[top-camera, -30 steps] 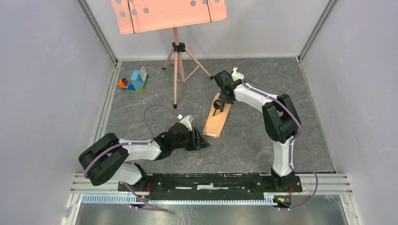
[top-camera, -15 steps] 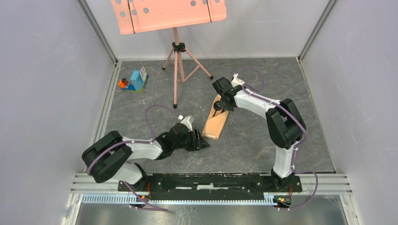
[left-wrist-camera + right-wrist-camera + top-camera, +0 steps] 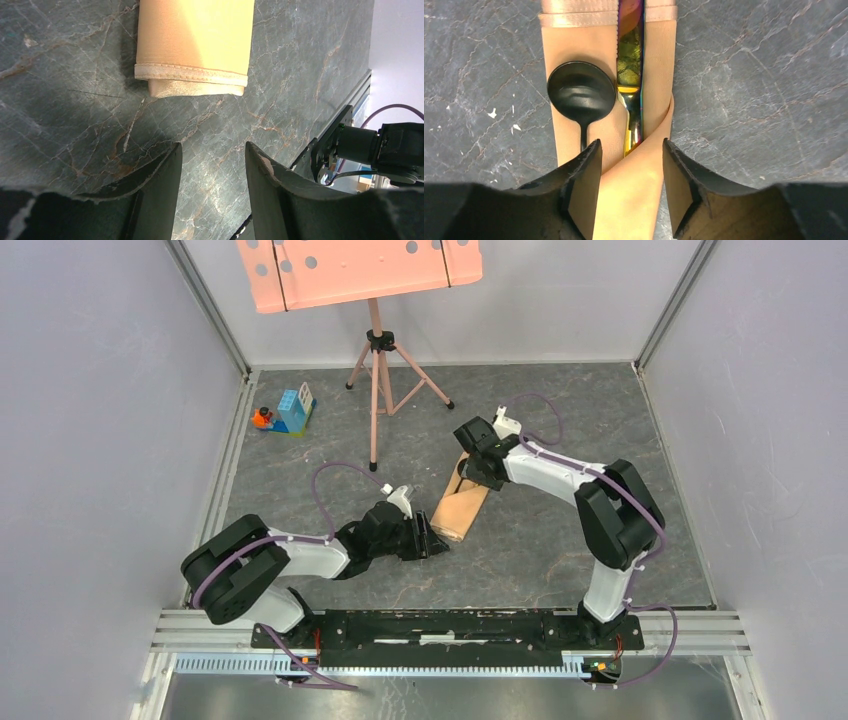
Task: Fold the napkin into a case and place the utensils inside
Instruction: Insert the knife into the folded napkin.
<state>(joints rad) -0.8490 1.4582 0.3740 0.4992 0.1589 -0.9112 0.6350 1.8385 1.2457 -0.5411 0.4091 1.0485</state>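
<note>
Narrow oblong peach-tan satin cloth case (image 3: pixel 461 503) lies diagonally on the dark grey marbled bench (image 3: pixel 540 550), btw the two arms. R pincer (image 3: pixel 473 473) sits over the case's far end. In the right wrist view the R pincer (image 3: pixel 630 147) has its fingers spread, straddling the cloth w/ nothing pinched. Ahead of it the utensils sit tucked in the case (image 3: pixel 566 45): a black spoon w/ round bowl (image 3: pixel 581 92) on the left, and a slim iridescent gold knife (image 3: pixel 630 60) just beside it on the right. Both handles run under a diagonal fold of the cloth. The knife blade crosses the hemmed band at the top of that view.

L pincer (image 3: pixel 430 540) is low over the bench, just beside the case's near end. In the left wrist view the L pincer (image 3: pixel 212 149) is spread, w/ only bare bench btw its fingers. The case (image 3: pixel 195 35) shows its hemmed end ahead of the fingertips, apart from them.

Far side: salmon-pink perforated music-stand tray on a tripod (image 3: pixel 360 270). A small coloured toy-block build (image 3: pixel 292 410) sits near the left wall, well apart from the case.
</note>
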